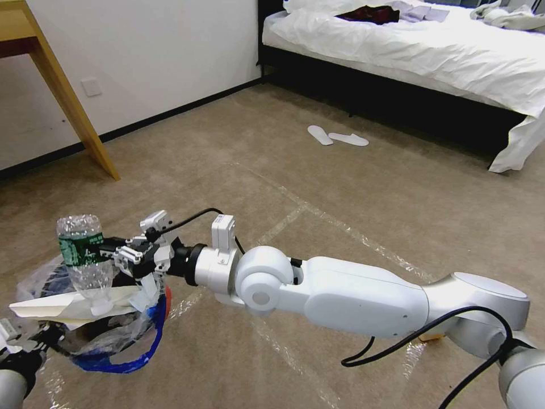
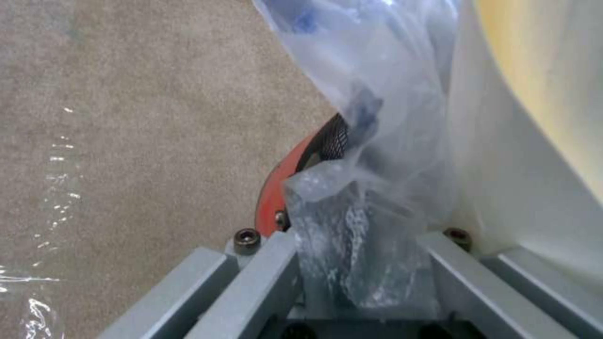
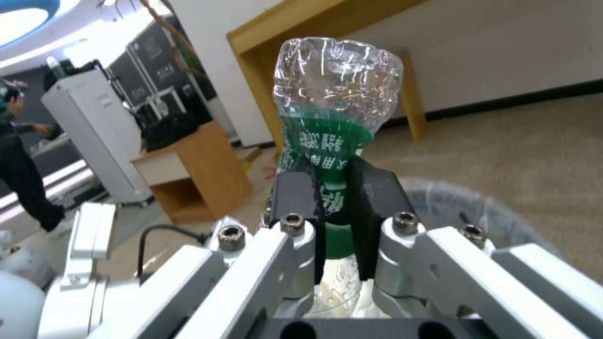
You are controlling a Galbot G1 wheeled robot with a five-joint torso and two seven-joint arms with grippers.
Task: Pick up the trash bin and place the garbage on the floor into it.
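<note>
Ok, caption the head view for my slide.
Right gripper holds green-labelled bottle inverted over trash bin on the left gripper.

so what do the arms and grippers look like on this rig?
Right arm: glossy white shells, silver-grey joints, a loose black cable. Right gripper: silver linkage fingers with hex bolts, black pads. A white boxy camera module sits at its wrist. Left gripper: matching grey metal linkages with dark bolts.

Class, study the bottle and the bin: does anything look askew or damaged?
Yes. The bottle in the right tool is crumpled and held cap-down over the trash bin, which the left tool grips by its rim and liner.
</note>
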